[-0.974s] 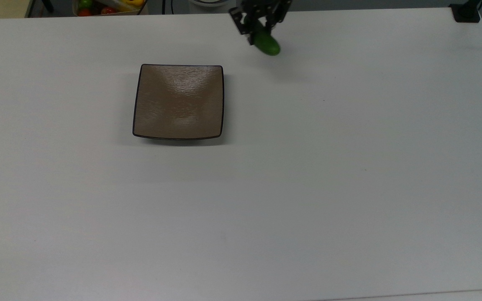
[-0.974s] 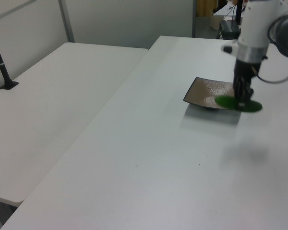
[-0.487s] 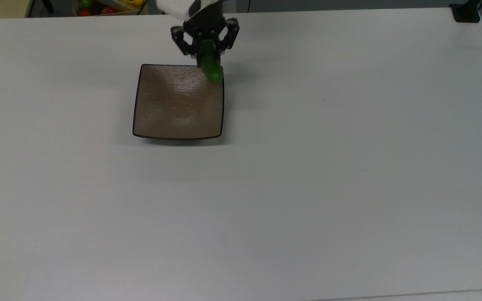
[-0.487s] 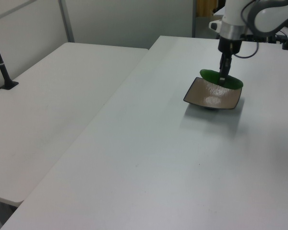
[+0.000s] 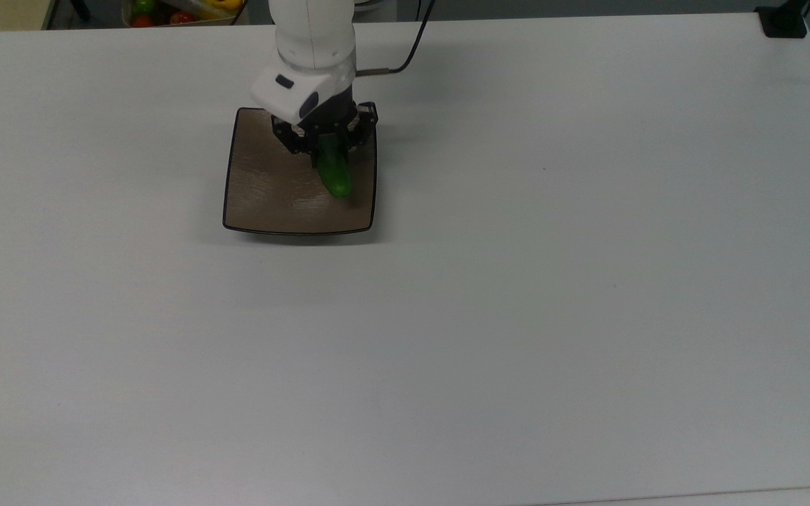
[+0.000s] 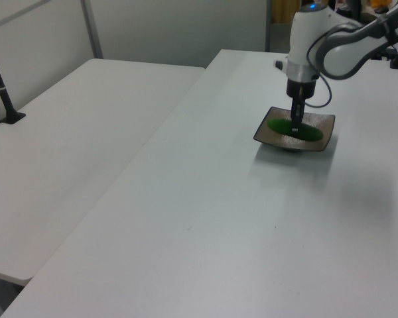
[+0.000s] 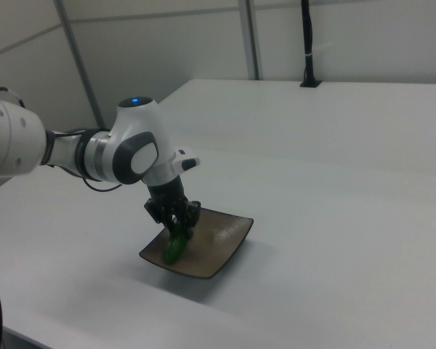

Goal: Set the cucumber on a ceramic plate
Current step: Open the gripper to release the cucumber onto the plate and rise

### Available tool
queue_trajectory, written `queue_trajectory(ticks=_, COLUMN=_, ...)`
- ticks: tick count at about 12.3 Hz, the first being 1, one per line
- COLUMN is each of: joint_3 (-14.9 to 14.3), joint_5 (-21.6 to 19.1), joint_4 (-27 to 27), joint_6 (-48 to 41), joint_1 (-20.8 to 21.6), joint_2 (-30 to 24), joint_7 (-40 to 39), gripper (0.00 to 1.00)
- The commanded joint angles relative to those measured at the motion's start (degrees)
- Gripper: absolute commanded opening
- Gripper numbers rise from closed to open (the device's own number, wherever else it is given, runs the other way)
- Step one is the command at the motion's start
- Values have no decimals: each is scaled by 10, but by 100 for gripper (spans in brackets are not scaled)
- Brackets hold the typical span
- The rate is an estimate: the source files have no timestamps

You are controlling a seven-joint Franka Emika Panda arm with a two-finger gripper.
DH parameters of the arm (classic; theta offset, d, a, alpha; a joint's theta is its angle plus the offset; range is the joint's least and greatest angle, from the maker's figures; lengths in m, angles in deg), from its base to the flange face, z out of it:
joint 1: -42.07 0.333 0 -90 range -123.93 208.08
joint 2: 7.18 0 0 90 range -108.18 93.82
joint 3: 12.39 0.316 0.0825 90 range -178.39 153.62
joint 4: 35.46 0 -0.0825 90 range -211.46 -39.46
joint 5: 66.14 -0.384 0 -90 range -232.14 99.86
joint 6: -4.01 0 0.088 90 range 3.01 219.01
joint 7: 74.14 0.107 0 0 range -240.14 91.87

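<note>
cucumber [image 5: 335, 172] is now held clamped in the jaws of the gripper [image 5: 328, 144] low over the ceramic plate [image 5: 264, 204], having been carried in from the bare table [image 5: 588, 281] beyond its rim, so only lowering and release are judged left.

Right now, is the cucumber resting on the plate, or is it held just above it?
Cannot tell. In the right view the gripper is shut on the cucumber, whose low end meets the plate in the image, but no view shows contact or a gap plainly.
</note>
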Motion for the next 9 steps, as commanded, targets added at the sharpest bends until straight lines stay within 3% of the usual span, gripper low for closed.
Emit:
queue_trajectory(ticks=1, joint_3=-1, joint_5=12, joint_4=13, joint_6=7, joint_1=0, joint_2=24, joint_7=8, gripper=75)
queue_trajectory(ticks=3, joint_3=-1, joint_5=12, joint_4=13, joint_6=7, joint_1=0, joint_2=25, joint_7=8, gripper=100)
queue_trajectory(ticks=7, joint_3=-1, joint_5=8, joint_4=61, joint_6=-6, joint_1=-8, joint_2=17, joint_7=13, gripper=100)
queue_trajectory(ticks=9, joint_3=-1, joint_5=5, joint_4=107, joint_6=-55, joint_1=-10, joint_2=3, joint_7=49, gripper=100)
